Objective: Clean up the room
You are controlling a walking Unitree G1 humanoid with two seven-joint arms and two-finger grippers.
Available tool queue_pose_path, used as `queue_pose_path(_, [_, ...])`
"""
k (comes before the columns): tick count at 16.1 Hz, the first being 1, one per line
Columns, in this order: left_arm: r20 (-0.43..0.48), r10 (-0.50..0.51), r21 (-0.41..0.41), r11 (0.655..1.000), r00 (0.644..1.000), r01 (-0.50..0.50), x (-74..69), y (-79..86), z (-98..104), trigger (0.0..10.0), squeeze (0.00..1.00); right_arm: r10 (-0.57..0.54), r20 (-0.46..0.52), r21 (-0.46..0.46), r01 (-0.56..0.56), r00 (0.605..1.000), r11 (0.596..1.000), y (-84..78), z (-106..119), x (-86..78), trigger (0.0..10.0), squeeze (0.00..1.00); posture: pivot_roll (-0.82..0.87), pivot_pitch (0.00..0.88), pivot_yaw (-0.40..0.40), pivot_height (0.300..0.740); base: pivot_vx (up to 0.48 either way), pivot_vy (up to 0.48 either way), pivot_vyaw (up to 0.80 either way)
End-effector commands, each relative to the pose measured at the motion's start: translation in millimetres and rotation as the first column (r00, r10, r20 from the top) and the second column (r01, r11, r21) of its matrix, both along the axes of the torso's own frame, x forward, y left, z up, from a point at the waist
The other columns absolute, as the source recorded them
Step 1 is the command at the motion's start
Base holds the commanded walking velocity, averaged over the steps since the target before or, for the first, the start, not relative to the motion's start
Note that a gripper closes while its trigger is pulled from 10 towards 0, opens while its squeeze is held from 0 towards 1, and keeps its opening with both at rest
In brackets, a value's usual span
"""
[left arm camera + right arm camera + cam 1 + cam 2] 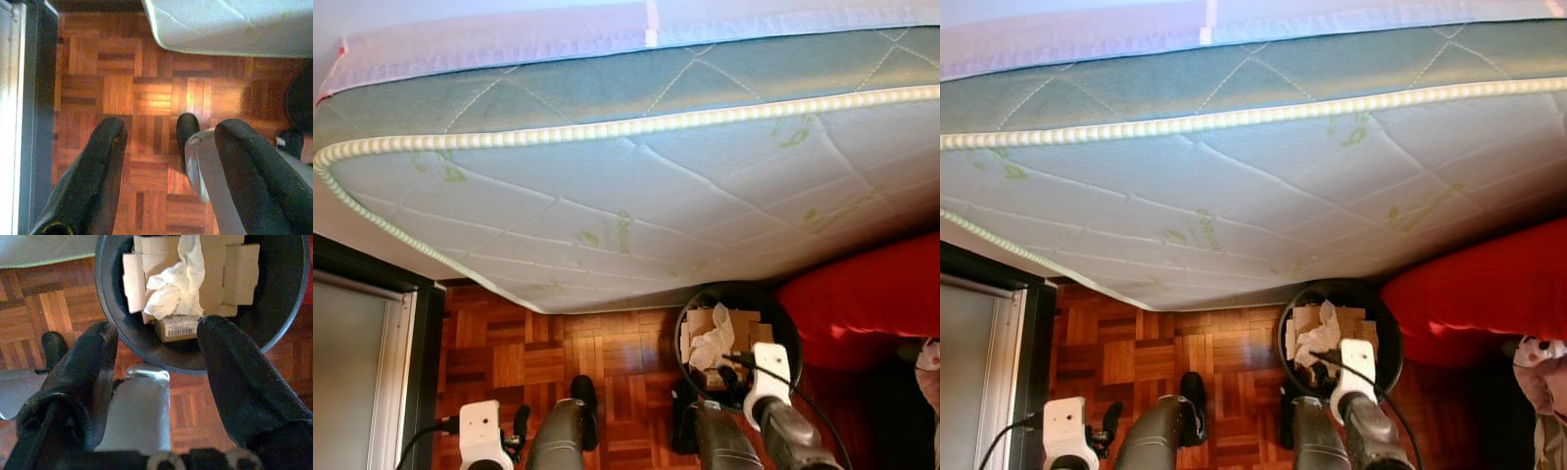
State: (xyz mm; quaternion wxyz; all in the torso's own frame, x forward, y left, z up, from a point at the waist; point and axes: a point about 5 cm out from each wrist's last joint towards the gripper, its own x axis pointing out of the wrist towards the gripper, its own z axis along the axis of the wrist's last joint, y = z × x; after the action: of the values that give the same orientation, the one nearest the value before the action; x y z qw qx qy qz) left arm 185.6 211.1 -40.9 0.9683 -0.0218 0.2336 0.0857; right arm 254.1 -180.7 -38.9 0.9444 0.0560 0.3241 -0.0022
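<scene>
A round black waste bin stands on the parquet floor beside the mattress edge. It holds pieces of cardboard, a crumpled white tissue and a small box with a barcode. My right gripper hovers over the near rim of the bin, open, with nothing between its fingers. My left gripper hangs low at my left side above bare floor, open and empty.
A large quilted mattress overhangs the upper view, just above the bin. A red cushion lies right of the bin, with a stuffed toy beyond it. A dark door frame borders the left. Parquet floor lies between.
</scene>
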Motion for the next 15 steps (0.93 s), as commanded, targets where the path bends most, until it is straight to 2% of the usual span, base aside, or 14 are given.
queue_pose_path(1, [-0.099, 0.043, 0.006, 0.999, 0.994, -0.042, -21.5, 7.3, -15.8, 10.0, 0.0, 0.001, -0.074, 0.003, -0.001, 0.997, 1.0, 1.1, -16.0, -22.0, 10.0, 0.0, 0.12, 0.422, 0.013, 0.74, 0.0, 0.0, 0.0])
queue_pose_path(2, [-0.147, 0.04, 0.009, 0.999, 0.988, -0.039, -18.1, 7.7, -21.5, 10.0, 0.0, -0.011, -0.09, 0.002, 0.012, 0.996, 1.0, -0.8, -19.8, -28.3, 10.0, 0.0, 0.11, 0.362, 0.006, 0.74, 0.0, 0.0, 0.0])
queue_pose_path(3, [-0.156, 0.038, 0.01, 0.999, 0.987, -0.037, -18.0, 7.8, -22.6, 10.0, 0.0, -0.016, -0.092, 0.003, 0.016, 0.996, 1.0, -1.3, -20.5, -29.6, 10.0, 0.0, 0.11, 0.362, 0.006, 0.74, 0.0, 0.0, 0.0])
queue_pose_path(6, [-0.224, 0.044, 0.019, 0.999, 0.974, -0.04, -8.7, 13.2, -26.6, 10.0, 0.0, -0.06, -0.098, 0.005, 0.061, 0.993, 0.998, -4.7, -21.4, -31.3, 10.0, 0.0, 0.08, 0.247, 0.01, 0.74, 0.0, 0.0, 0.0])
queue_pose_path(8, [-0.25, 0.042, 0.025, 0.999, 0.967, -0.037, -7.0, 14.4, -28.3, 10.0, 0.0, -0.075, -0.106, 0.004, 0.076, 0.991, 0.997, -7.1, -23.4, -35.0, 10.0, 0.0, 0.07, 0.205, 0.019, 0.74, 0.0, 0.0, 0.0])
queue_pose_path(11, [-0.265, 0.025, 0.03, 0.999, 0.964, -0.018, 7.4, 13.9, -24.9, 10.0, 0.0, -0.119, -0.138, 0.001, 0.12, 0.983, 0.993, -11.3, -26.3, -39.5, 10.0, 0.0, 0.05, 0.141, 0.037, 0.74, 0.0, 0.0, 0.0])
queue_pose_path(15, [-0.304, 0.019, 0.027, 1.0, 0.953, -0.011, 10.6, 9.2, -26.9, 10.0, 0.0, -0.131, -0.176, -0.005, 0.132, 0.976, 0.991, -13.1, -31.0, -47.1, 10.0, 0.0, 0.03, 0.09, 0.036, 0.74, 0.0, 0.0, 0.0])
